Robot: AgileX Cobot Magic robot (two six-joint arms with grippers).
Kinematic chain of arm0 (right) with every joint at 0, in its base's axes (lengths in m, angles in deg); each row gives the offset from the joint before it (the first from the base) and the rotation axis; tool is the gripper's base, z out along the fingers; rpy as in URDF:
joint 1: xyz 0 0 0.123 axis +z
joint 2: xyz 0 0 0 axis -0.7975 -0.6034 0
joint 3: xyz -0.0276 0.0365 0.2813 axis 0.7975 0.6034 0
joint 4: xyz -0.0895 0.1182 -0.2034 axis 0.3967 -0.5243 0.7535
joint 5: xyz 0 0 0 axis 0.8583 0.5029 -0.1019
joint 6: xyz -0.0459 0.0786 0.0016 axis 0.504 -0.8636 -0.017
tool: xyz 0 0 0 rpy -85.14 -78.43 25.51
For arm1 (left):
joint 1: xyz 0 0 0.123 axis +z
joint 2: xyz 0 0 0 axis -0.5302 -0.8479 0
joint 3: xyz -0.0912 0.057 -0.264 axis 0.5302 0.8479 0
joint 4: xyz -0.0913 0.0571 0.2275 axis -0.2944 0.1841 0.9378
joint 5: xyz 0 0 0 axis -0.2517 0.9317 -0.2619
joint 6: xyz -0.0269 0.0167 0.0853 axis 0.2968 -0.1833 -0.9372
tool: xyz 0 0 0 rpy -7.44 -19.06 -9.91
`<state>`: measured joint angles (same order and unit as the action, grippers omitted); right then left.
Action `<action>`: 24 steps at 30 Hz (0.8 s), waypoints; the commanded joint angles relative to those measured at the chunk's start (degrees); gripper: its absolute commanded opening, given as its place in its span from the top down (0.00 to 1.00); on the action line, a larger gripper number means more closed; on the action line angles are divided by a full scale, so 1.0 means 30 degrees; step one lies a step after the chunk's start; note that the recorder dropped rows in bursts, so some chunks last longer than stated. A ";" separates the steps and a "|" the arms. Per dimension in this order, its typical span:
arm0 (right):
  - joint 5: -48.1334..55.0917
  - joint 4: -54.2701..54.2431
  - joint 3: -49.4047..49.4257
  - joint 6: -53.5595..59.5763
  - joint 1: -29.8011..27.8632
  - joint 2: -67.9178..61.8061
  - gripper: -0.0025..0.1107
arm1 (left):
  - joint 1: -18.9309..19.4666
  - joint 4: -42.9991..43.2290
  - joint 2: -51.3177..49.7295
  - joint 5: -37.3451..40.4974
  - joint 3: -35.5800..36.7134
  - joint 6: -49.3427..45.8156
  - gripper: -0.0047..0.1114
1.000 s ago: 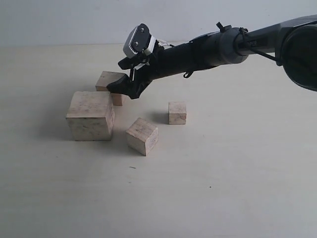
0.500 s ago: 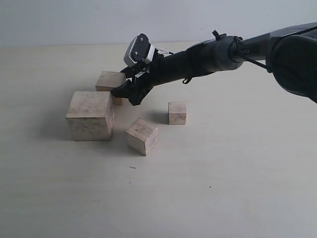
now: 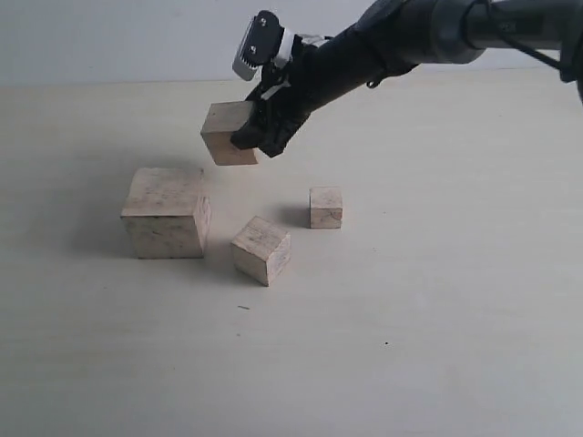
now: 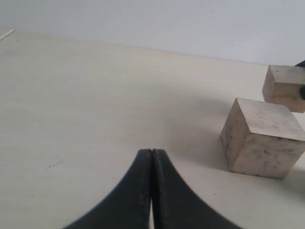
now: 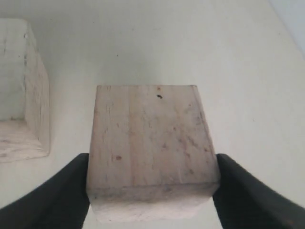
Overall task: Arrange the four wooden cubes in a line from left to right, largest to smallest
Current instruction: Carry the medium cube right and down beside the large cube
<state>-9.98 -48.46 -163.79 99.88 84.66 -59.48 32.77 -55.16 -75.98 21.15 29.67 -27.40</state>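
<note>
Four pale wooden cubes show. The largest cube rests on the table at the left. A mid-sized cube sits turned at an angle in front of the middle, and the smallest cube stands to its right. The fourth cube hangs in the air above and behind the largest one, with my right gripper shut on its two sides. My left gripper is shut, empty, above bare table well to the side of the largest cube.
The pale table stretches bare to the right and front of the cubes. A light wall backs the table. The right arm reaches in from the upper right above the cubes.
My right gripper closed on the cube behind the largest one and lifted it up off the table, a little rightward. The other three cubes have not moved.
</note>
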 commanded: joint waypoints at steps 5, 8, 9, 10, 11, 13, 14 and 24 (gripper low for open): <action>0.4966 0.4436 -0.0092 -0.4939 -0.0135 0.1412 0.98 | -0.0128 0.0021 0.0122 -0.0103 0.0011 -0.0026 0.96; 0.5528 0.5744 -0.0092 -0.4975 -0.0135 0.1289 0.98 | -0.0128 0.0021 0.0122 -0.0103 0.0011 -0.0026 0.96; 0.6198 0.5740 -0.0092 -0.4938 -0.0135 0.1215 0.98 | -0.0128 0.0021 0.0122 -0.0103 0.0011 -0.0026 0.96; 0.6629 0.5846 0.0038 -0.4894 -0.0135 0.1174 0.98 | -0.0128 0.0021 0.0122 -0.0103 0.0011 -0.0026 0.96; 0.7243 0.5847 0.0393 -0.4403 -0.0135 0.1208 0.98 | -0.0128 0.0021 0.0122 -0.0103 0.0011 -0.0026 0.96; 0.9156 0.5847 0.0922 -0.3196 -0.0135 0.1208 0.98 | -0.0128 0.0021 0.0122 -0.0103 0.0011 -0.0026 0.96; 0.9608 0.5748 0.1081 -0.3190 -0.0135 0.1208 0.98 | -0.0128 0.0021 0.0122 -0.0103 0.0011 -0.0026 0.96; 0.8575 0.4169 0.1742 -0.2760 -0.0135 0.1684 0.98 | -0.0128 0.0021 0.0122 -0.0103 0.0011 -0.0026 0.96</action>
<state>17.92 -32.51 -158.73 90.99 84.43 -55.62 32.77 -55.16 -75.98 21.15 29.67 -27.40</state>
